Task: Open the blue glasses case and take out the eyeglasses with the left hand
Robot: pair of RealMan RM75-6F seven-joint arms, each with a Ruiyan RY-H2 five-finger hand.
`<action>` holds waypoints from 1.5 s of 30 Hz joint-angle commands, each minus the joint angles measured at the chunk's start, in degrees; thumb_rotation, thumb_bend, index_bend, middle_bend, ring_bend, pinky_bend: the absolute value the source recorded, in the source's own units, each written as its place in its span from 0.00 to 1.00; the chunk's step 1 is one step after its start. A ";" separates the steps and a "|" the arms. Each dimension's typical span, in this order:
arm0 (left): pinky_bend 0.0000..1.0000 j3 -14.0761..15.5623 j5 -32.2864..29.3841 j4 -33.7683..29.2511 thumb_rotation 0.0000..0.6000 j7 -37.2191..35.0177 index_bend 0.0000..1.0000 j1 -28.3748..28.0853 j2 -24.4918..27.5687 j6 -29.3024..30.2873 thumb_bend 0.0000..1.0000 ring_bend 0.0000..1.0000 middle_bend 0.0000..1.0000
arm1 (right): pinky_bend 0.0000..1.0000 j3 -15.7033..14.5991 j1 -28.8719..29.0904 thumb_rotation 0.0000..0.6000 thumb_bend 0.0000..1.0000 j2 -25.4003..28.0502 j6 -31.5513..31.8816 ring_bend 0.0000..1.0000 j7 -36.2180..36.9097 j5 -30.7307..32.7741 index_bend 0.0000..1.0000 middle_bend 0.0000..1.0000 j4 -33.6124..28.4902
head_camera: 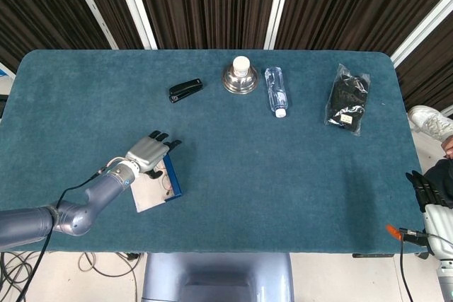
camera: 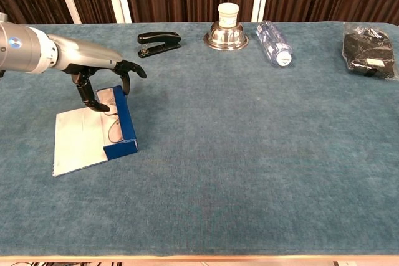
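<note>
Blue glasses case (camera: 118, 130) lies open on the near left of the table (camera: 249, 154), pale lid flat, blue wall standing up. Eyeglasses (camera: 112, 130) sit inside against that wall, thin frame, hard to see. My left hand (camera: 103, 73) turns the case by its far end, fingers apart and curled down, thumb pointing into the case; can't tell if it touches the eyeglasses. My right hand (head_camera: 425, 190) hangs off the table's right edge; grip state unclear. Farther back: stapler (camera: 159, 41), metal bowl (camera: 226, 35) with white jar (camera: 228, 12) on it, water bottle (camera: 274, 43), black bag (camera: 369, 51).
</note>
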 commanded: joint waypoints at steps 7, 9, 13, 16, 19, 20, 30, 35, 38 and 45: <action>0.02 1.40 0.56 -2.75 1.00 -0.40 0.00 0.92 2.87 1.02 0.31 0.00 0.27 | 0.20 -0.01 0.00 1.00 0.20 0.02 -0.02 0.00 0.04 -0.05 0.00 0.00 0.01; 0.02 1.70 0.61 -3.17 1.00 -0.52 0.00 1.16 3.29 1.13 0.31 0.00 0.27 | 0.20 -0.01 0.00 1.00 0.20 0.02 0.00 0.00 0.02 -0.06 0.00 0.00 0.00; 0.02 2.54 0.87 -4.29 1.00 -0.90 0.00 1.93 4.28 1.32 0.31 0.00 0.27 | 0.20 -0.02 -0.02 1.00 0.20 -0.02 0.07 0.00 -0.13 -0.13 0.00 0.00 0.01; 0.02 3.03 1.50 -5.24 1.00 -1.16 0.00 2.48 5.06 1.49 0.31 0.00 0.27 | 0.20 -0.01 -0.04 1.00 0.20 -0.05 0.12 0.00 -0.21 -0.09 0.00 0.00 0.00; 0.02 3.24 2.37 -6.28 1.00 -1.60 0.00 3.07 5.94 1.86 0.31 0.00 0.27 | 0.20 0.01 -0.06 1.00 0.20 -0.07 0.17 0.00 -0.26 -0.07 0.00 0.00 -0.02; 0.02 3.26 2.62 -6.63 1.00 -1.79 0.00 3.26 6.23 1.97 0.31 0.00 0.27 | 0.20 0.01 -0.06 1.00 0.20 -0.07 0.15 0.00 -0.27 -0.06 0.00 0.00 -0.02; 0.02 4.25 6.33 -11.45 1.00 -3.25 0.00 5.56 9.89 2.85 0.31 0.00 0.27 | 0.20 0.01 -0.08 1.00 0.20 -0.04 0.21 0.00 -0.19 -0.16 0.00 0.00 -0.01; 0.02 4.55 7.42 -12.18 1.00 -3.86 0.00 6.52 10.38 3.13 0.31 0.00 0.27 | 0.20 -0.02 -0.13 1.00 0.20 -0.05 0.26 0.00 -0.22 -0.16 0.00 0.00 0.03; 0.02 4.51 7.93 -12.22 1.00 -4.33 0.00 7.03 10.75 3.33 0.31 0.00 0.27 | 0.20 -0.01 -0.14 1.00 0.20 -0.07 0.28 0.00 -0.24 -0.14 0.00 0.00 0.01; 0.02 4.73 9.39 -13.27 1.00 -5.18 0.00 8.02 12.17 3.19 0.31 0.00 0.28 | 0.20 0.03 -0.12 1.00 0.20 -0.10 0.25 0.00 -0.32 -0.08 0.00 0.00 -0.03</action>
